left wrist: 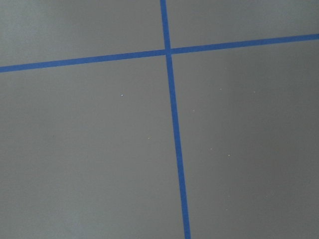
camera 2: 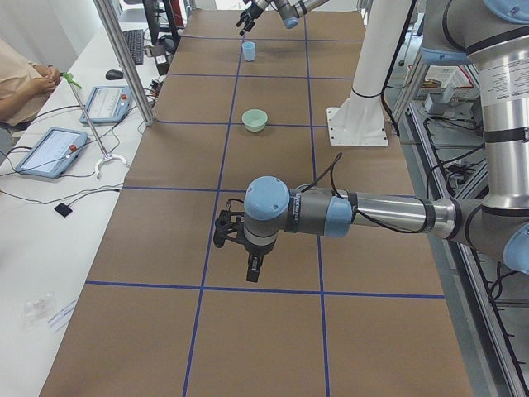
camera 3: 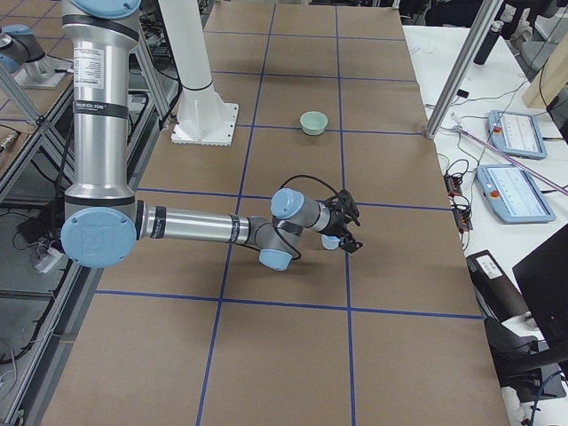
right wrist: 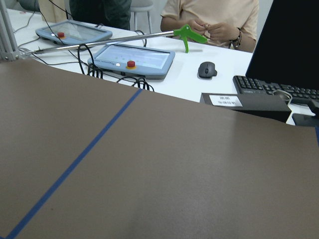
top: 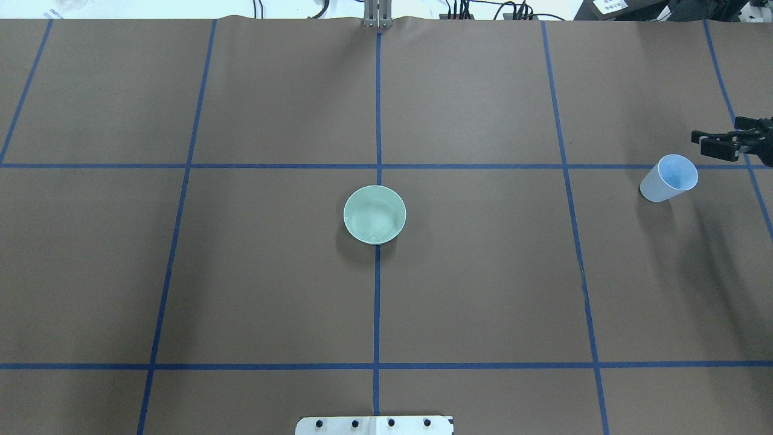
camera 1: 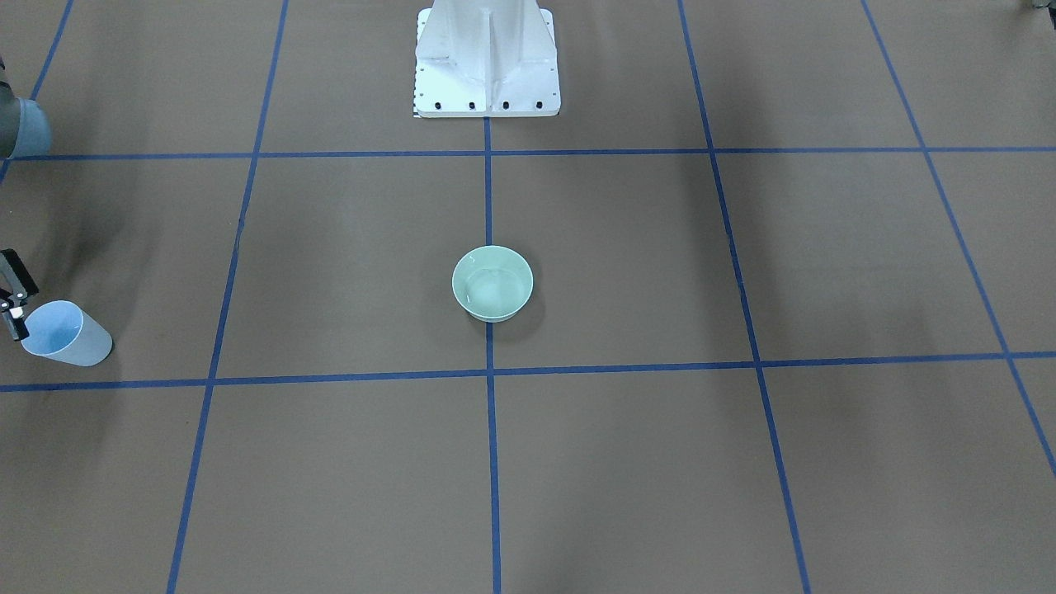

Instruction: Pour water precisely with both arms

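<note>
A pale green bowl [camera 1: 492, 283] [top: 374, 214] stands at the table's middle on the centre tape line; a faint water line shows inside it. A pale blue cup [camera 1: 62, 332] [top: 669, 178] stands upright at the table's right end. My right gripper [camera 1: 10, 297] [top: 703, 144] [camera 3: 348, 222] is open just beside the cup's rim, not holding it. My left gripper [camera 2: 252, 266] hangs high over bare table at the left end, far from bowl and cup. It shows only in the exterior left view, and it is open.
The white pedestal [camera 1: 487, 58] [top: 374, 425] stands at the robot's side of the table. Blue tape lines grid the brown tabletop [top: 483, 290]. A side bench with tablets [camera 2: 50, 149], cables and a seated operator [right wrist: 214, 20] runs along the far edge.
</note>
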